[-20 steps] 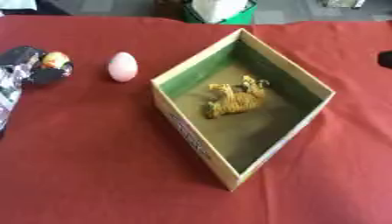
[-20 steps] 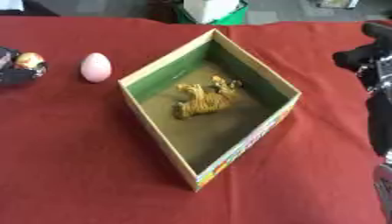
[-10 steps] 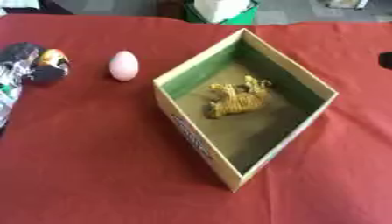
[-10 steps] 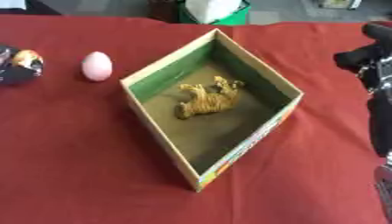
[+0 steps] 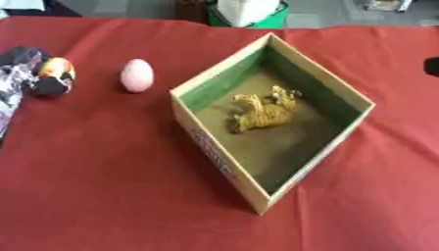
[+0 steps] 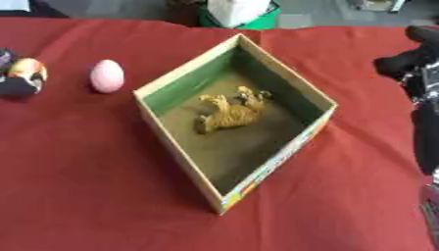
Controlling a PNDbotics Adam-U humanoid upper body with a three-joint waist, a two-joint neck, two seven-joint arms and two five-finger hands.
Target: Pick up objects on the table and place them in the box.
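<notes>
A pink egg (image 5: 137,75) lies on the red table (image 5: 103,186) near its far left part, just left of the box (image 5: 225,163) and apart from it. Further left, close to the table's left edge, sits a small rounded thing in orange, white and black (image 5: 54,76), and the left hand (image 5: 17,78) is against it on its left side; the fingers seem to be round it, though the picture does not show how far they close.

The box is an open cardboard one with a green inner wall, set cornerwise in the middle of the table, one corner pointing to the near edge and one to the far edge. Inside it, on the brown floor toward the far half, a yellow striped toy tiger (image 6: 230,112) lies on its side.

The right hand (image 6: 410,61) shows dark at the table's right edge, level with the box's far corner and well apart from it; whether its fingers are open or curled cannot be told.

Beyond the far edge stands a green and white thing (image 5: 249,12).
</notes>
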